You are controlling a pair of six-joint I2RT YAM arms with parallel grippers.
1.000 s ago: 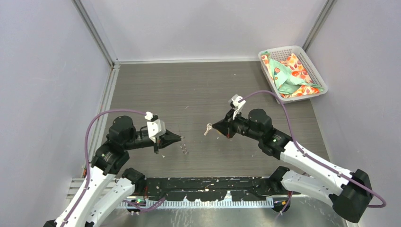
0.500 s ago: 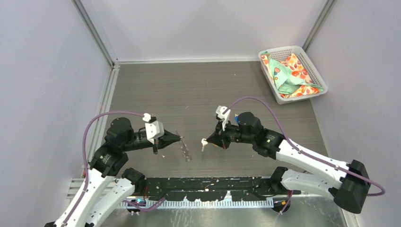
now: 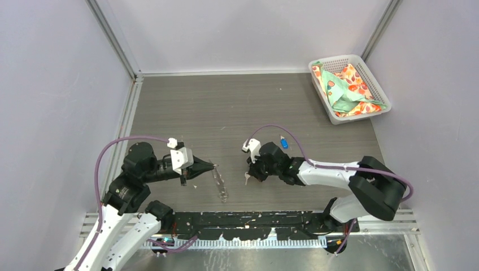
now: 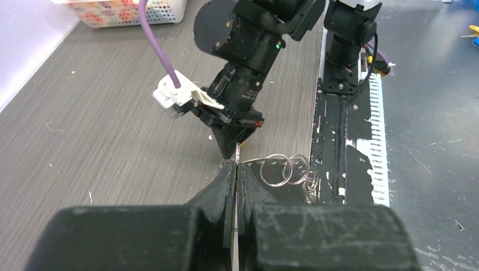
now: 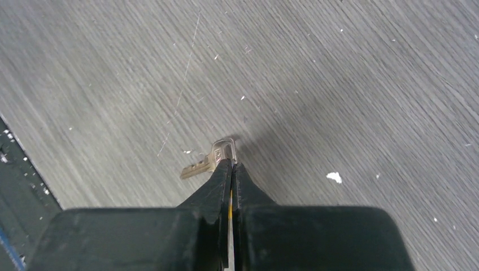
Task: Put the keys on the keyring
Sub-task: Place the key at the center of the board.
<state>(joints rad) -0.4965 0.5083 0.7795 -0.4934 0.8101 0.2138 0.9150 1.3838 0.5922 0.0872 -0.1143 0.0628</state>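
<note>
My left gripper (image 3: 213, 166) (image 4: 235, 167) is shut on the keyring (image 3: 219, 182), a thin silver wire loop. Its small linked rings (image 4: 284, 169) trail to the right of the jaws in the left wrist view. My right gripper (image 3: 249, 174) (image 5: 231, 164) is shut on the silver key (image 5: 208, 161). A sliver of yellow shows between the jaws, and the silver blade sticks out to the left just above the table. In the left wrist view the right gripper (image 4: 236, 151) points down with its tip well beyond my left fingertips. The blue-headed key (image 3: 283, 142) lies on the table behind the right arm.
A white basket (image 3: 339, 58) holding folded colourful cloth (image 3: 347, 90) stands at the back right corner. A black mounting strip (image 3: 254, 217) with the arm bases runs along the near table edge. Grey walls enclose the table on three sides.
The right arm has swung left and nearer with the silver key, going down towards the table and uncovering the blue key. The left gripper with the keyring has hardly moved.
</note>
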